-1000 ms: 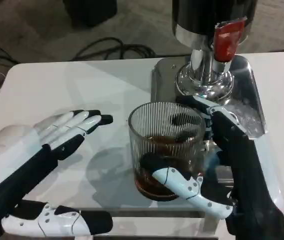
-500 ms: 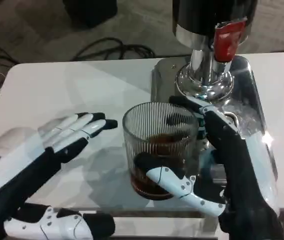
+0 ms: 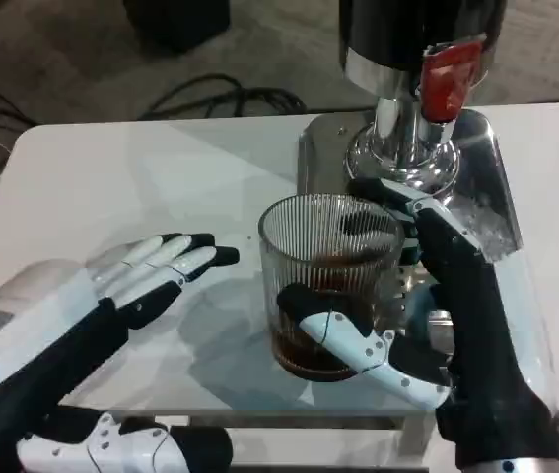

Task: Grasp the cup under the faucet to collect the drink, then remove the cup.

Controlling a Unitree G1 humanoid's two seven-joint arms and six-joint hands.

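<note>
- Right hand has its fingers clamped round the ribbed glass cup, holding dark drink, just in front of the faucet
- Left hand hovers flat over the table, fingers apart, holding nothing

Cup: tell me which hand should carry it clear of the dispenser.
Right. The right hand already grips the ribbed glass cup, which holds dark drink, beside the dispenser. The left hand hovers open over the white table, apart from the cup.
</note>
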